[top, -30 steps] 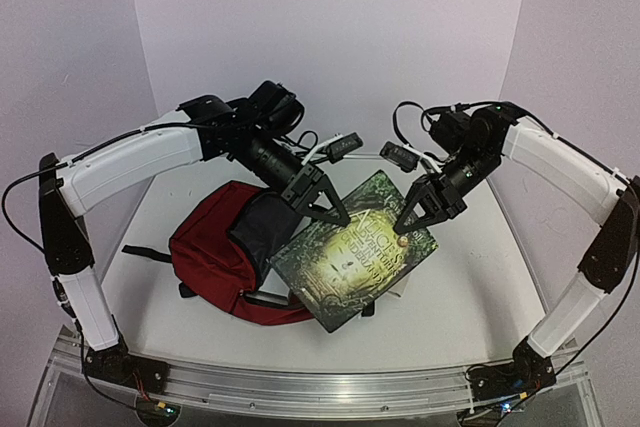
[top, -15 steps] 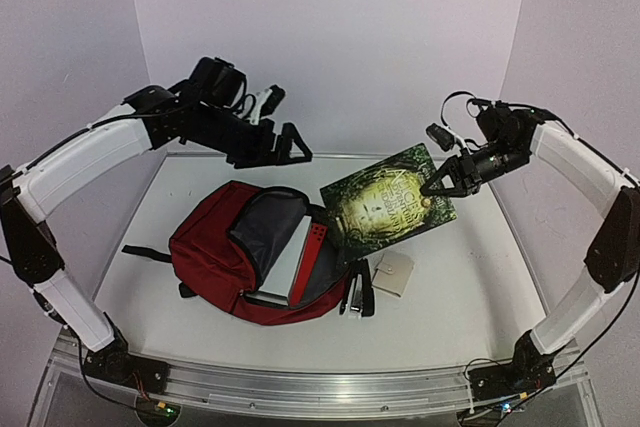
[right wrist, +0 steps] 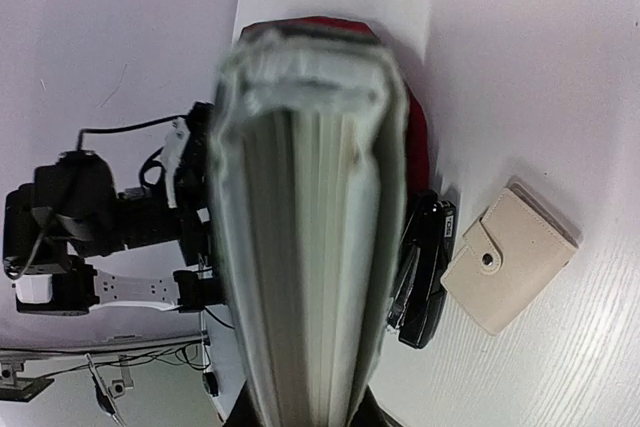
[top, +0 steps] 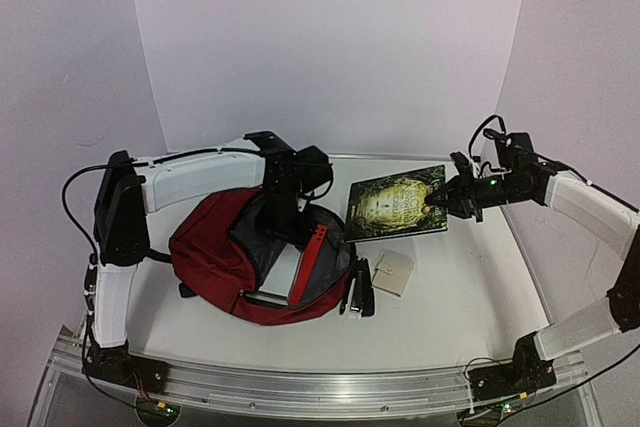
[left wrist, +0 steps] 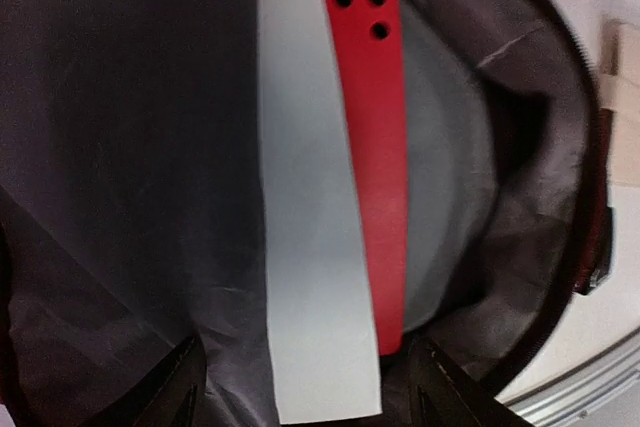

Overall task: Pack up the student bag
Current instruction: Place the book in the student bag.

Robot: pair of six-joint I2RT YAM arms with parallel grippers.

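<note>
The dark red student bag [top: 205, 257] lies open on the table, its grey lining [left wrist: 120, 147] showing. Inside stand a white book [left wrist: 305, 227] and a flat bright red folder [left wrist: 372, 137]. My left gripper [top: 286, 225] reaches into the bag's mouth; its jaws [left wrist: 310, 397] are open on either side of the white book's near end, touching nothing. Right of the bag, my right gripper [top: 437, 197] is shut on the edge of a green-covered book [top: 393, 205], held high over the table. In the right wrist view the book's page edges [right wrist: 310, 227] fill the middle.
A beige wallet [top: 392, 272] and a black stapler [top: 360, 292] lie on the table just right of the bag. The wallet [right wrist: 510, 272] and stapler [right wrist: 425, 267] also show under the held book. White walls stand at the back and sides.
The left arm left the green book, lifted away, then came down into the bag's mouth with its jaws open. The right gripper carried the book right and lower, off the bag.
</note>
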